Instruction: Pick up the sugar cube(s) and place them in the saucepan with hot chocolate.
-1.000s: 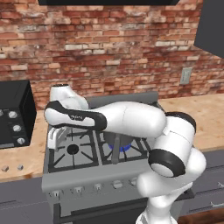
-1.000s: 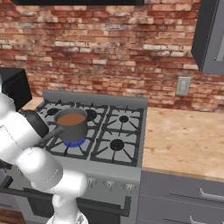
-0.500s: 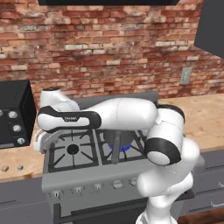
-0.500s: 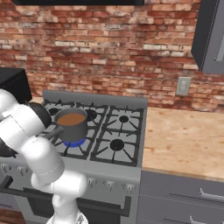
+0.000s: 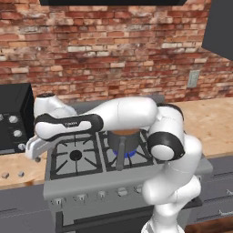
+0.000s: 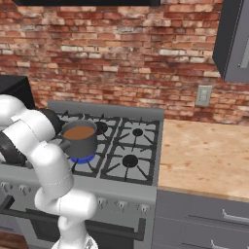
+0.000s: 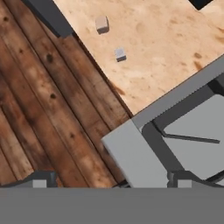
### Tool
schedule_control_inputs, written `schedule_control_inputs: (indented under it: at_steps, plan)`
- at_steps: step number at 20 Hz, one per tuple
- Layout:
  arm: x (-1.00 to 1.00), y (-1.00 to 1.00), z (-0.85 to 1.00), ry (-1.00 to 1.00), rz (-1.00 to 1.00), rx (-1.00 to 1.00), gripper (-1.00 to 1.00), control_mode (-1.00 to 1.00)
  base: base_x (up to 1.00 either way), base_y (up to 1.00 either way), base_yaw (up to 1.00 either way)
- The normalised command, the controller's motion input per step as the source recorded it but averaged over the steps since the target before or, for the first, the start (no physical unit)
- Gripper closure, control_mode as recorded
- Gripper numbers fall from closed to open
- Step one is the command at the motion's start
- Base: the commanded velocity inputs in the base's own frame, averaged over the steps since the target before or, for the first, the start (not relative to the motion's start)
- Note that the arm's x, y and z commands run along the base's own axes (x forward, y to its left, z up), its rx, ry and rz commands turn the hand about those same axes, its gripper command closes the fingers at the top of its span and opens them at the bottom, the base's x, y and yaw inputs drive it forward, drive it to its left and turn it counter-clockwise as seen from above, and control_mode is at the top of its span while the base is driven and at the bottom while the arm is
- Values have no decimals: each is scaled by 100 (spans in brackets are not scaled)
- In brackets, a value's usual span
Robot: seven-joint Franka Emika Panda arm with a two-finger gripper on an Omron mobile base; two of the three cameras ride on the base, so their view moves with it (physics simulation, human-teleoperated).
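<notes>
Left of the stove (image 5: pixel 109 168), the white arm (image 5: pixel 123 116) reaches across the burners and its hand (image 5: pixel 35 150) hangs above the wooden surface (image 5: pixel 18 164), its two fingers spread wide with nothing between them. Two cubes (image 5: pixel 5 174) (image 5: pixel 21 173) lie on that surface near its front edge, below the hand and a little further left, apart from it.

From the hand's own camera, both cubes sit well away from the dark finger tips (image 7: pixel 40 180), toward the far side of the pale surface (image 7: pixel 166 48). One cube (image 7: pixel 102 23) looks pale tan-grey; the other cube (image 7: pixel 120 54) is greyer and whiter. They lie near each other without touching. Both are tiny, with flat faces and small shadows beside them. Brown floor planks (image 7: pixel 48 113) run below the surface edge, and a grey corner of the stove (image 7: pixel 135 155) sits between the finger tips.

A pan (image 6: pixel 79 139) stands on the stove's front middle burner, over a blue flame. It is dark grey metal with brown liquid inside. Its long handle (image 5: pixel 120 157) points toward the stove front. The pan is well apart from the cubes, with a burner between them.

A black microwave (image 5: pixel 13 118) stands on the surface behind the cubes. Right of the stove lies more wooden surface (image 6: pixel 204 155) over grey drawers (image 6: pixel 199 223). A red brick wall (image 6: pixel 121 53) with a socket (image 6: pixel 203 95) backs the room, and a dark cabinet (image 6: pixel 233 39) hangs at upper right.
</notes>
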Motion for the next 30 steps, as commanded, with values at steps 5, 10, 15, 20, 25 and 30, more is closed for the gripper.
schedule_control_inputs:
  at_steps: [5, 10, 15, 20, 25, 30]
  plan:
    - [3, 5, -26, -1, 0, -1, -100, -100, 0, 0, 0]
    - [0, 7, -25, -5, 0, 0, -100, -100, 0, 0, 0]
    - [0, 16, -23, -4, 0, 0, -100, -100, 0, 0, 0]
    - [0, 24, -21, -4, 0, 0, -100, -100, 0, 0, 0]
    - [10, 23, -20, -1, 0, 0, -100, -100, 0, 0, 0]
    - [15, 26, -10, 0, 0, 0, -100, -100, 0, 0, 0]
